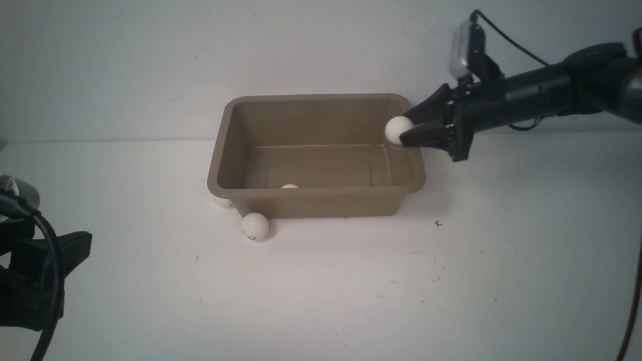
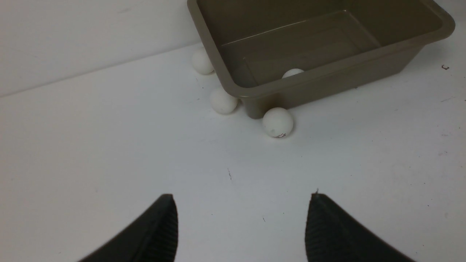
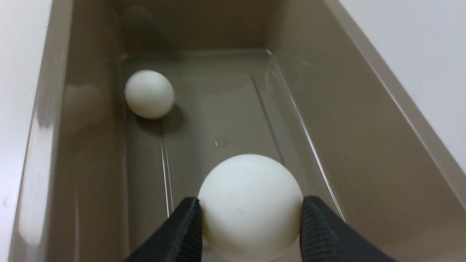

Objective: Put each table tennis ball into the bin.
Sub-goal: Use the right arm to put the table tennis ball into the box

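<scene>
In the front view, the bin [image 1: 321, 192] stands upright on the white table [image 1: 331, 281], in the upper middle of the frame, near the wall [image 1: 321, 45]. The right gripper [image 1: 404, 130] comes from the upper right of the frame. It is grasping the held ball [image 1: 398, 130], with one finger on each side of it. The held ball is above the bin, at the right end of the opening.

The inner ball [image 3: 149, 94] lies on the floor of the bin, near one long wall. In the front view, only its top can be seen over the front rim, left of the middle.

Three other balls are outside, on the table. The marked ball [image 1: 255, 226] is just beside the front left corner of the bin and has a small dark print. The rim ball [image 1: 223, 202] is partly hidden under the left part of the rim in the front view. The side ball [image 2: 202, 61] shows in the left wrist view, partly covered by the rim along the short side of the bin.

The left gripper [image 2: 242, 195] is released, its two fingers standing wide apart. It is at the left edge of the front view, well apart from the bin. A black cable [image 1: 54, 271] passes in front of it, in the lower left.
</scene>
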